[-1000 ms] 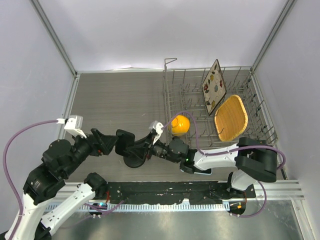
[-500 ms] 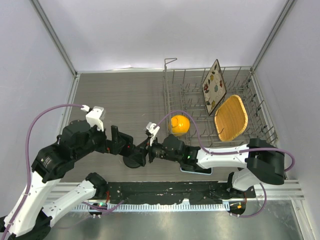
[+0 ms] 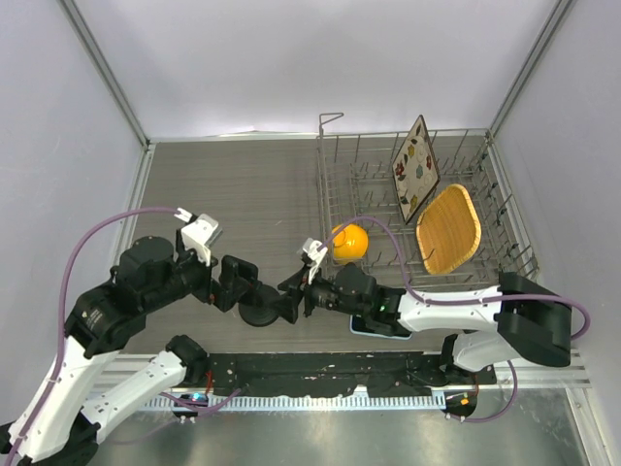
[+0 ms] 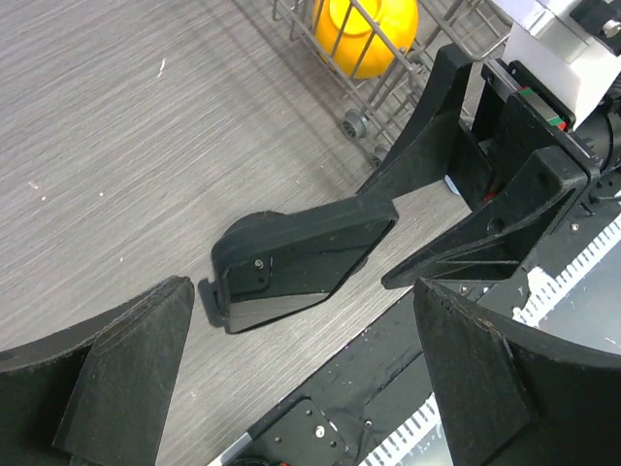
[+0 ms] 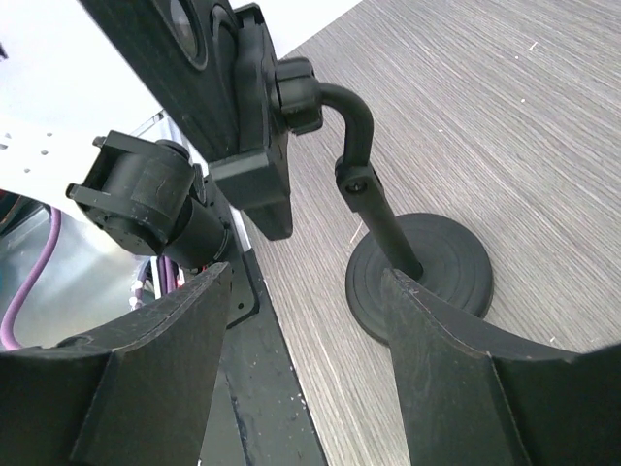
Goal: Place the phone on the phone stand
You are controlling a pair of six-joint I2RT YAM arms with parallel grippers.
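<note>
Black phone stand just beyond the wide-spread left pincer

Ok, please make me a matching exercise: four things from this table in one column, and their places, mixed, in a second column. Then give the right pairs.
Things
1. phone stand
2. phone
3. yellow object
4. wooden plate

Places
A. leaning in the right part of the dish rack
B. flat on the table, under the right arm
C. on the table between the left pincer and the right pincer
D. in the near left corner of the dish rack

Pairs: 1-C; 2-B; 3-D; 4-A
</note>
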